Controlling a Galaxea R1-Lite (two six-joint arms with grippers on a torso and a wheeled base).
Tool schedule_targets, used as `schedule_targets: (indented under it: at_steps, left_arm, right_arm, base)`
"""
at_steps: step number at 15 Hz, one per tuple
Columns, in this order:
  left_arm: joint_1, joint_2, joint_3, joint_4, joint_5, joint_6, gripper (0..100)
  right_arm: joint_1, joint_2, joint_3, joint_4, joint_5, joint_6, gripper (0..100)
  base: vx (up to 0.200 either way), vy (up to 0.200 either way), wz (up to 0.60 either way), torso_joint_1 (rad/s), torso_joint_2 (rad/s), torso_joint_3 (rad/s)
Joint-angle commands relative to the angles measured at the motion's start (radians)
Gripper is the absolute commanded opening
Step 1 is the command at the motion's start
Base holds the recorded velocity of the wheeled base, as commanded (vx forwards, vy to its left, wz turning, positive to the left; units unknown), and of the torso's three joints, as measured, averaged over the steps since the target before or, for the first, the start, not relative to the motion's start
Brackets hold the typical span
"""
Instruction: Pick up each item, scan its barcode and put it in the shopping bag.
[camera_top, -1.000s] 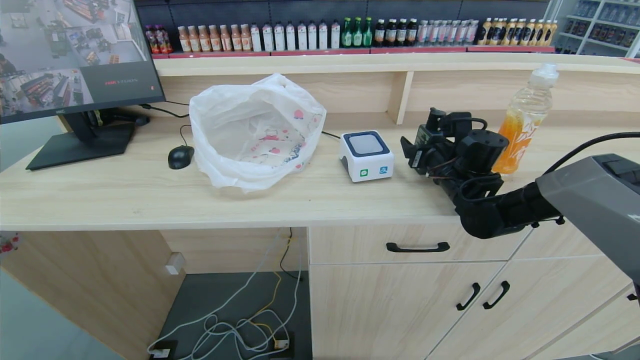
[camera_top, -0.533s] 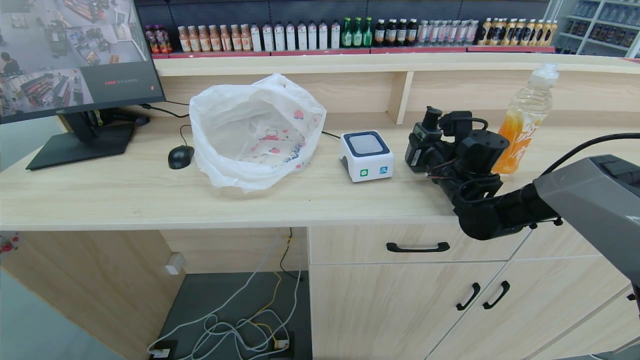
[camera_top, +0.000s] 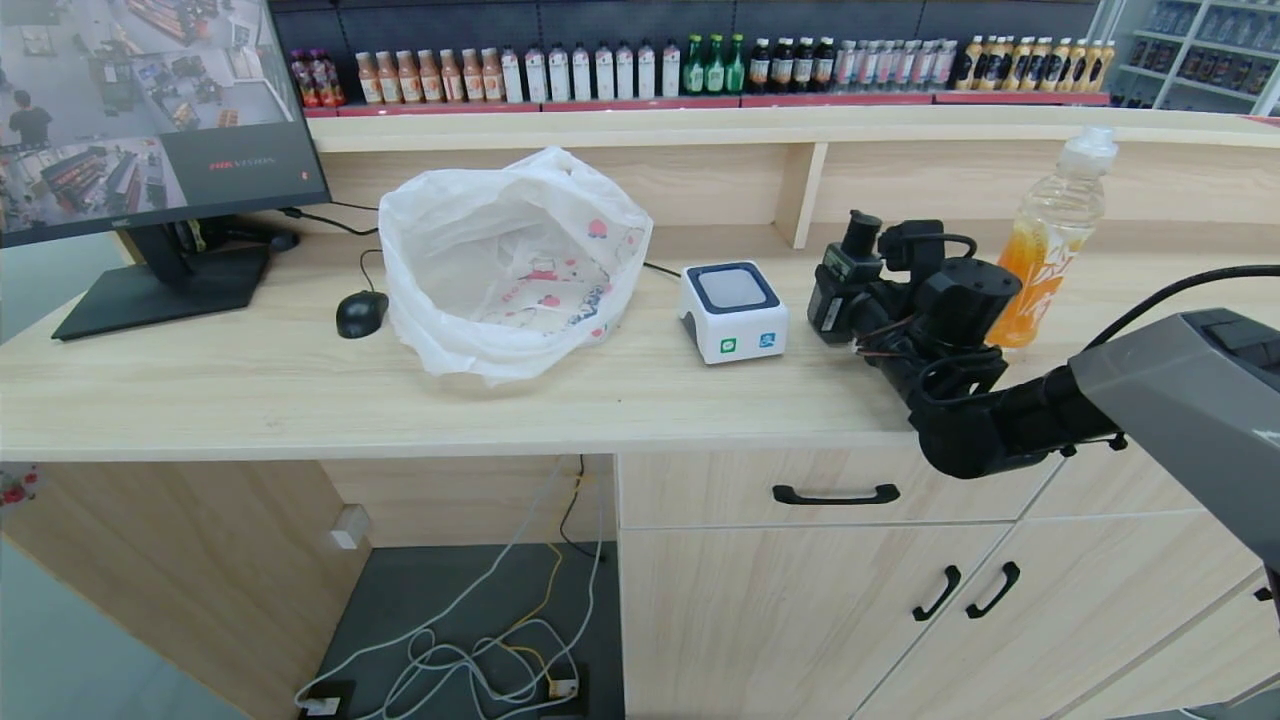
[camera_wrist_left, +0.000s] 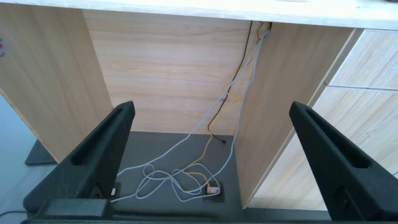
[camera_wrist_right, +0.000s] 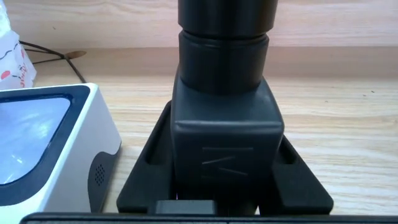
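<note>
Fingers of the right gripper (camera_top: 838, 290) are clamped on a small dark bottle (camera_wrist_right: 227, 124), parked just beside the scanner (camera_top: 732, 310) mid-tabletop (camera_top: 250, 390), I'd guess to get its barcode read before the bag (camera_top: 510, 260), while the left gripper (camera_wrist_left: 211, 124) hangs spread open below the front edge.

The right arm (camera_top: 1000, 425) extends forward, the right gripper (camera_top: 842, 298) seemingly clamped around a dark bottle (camera_wrist_right: 224, 106), while the left gripper (camera_wrist_left: 211, 113) hangs low, fingers (camera_wrist_left: 93, 162) spread wide.
</note>
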Motion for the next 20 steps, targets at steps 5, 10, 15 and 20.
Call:
schedule_targets:
  at_steps: [5, 10, 15, 20]
  left_arm:
    - [0.000, 0.000, 0.000, 0.000, 0.000, 0.000, 100]
    - [0.000, 0.000, 0.000, 0.000, 0.000, 0.000, 100]
    - [0.000, 0.000, 0.000, 0.000, 0.000, 0.000, 100]
    - [0.000, 0.000, 0.000, 0.000, 0.000, 0.000, 100]
  right_arm:
    - [-0.003, -0.067, 0.004, 0.008, 0.050, -0.021, 0]
    - [-0.020, -0.157, 0.008, 0.059, 0.109, -0.018, 0]
    - [-0.043, -0.301, 0.150, 0.093, 0.176, -0.008, 0]
    - [-0.010, -0.495, 0.482, 0.040, 0.247, -0.001, 0]
  base:
    - [0.000, 0.000, 0.00, 0.000, 0.00, 0.000]
    - [0.000, 0.000, 0.00, 0.000, 0.00, 0.000]
    - [0.000, 0.000, 0.00, 0.000, 0.00, 0.000]
    - [0.000, 0.000, 0.00, 0.000, 0.00, 0.000]
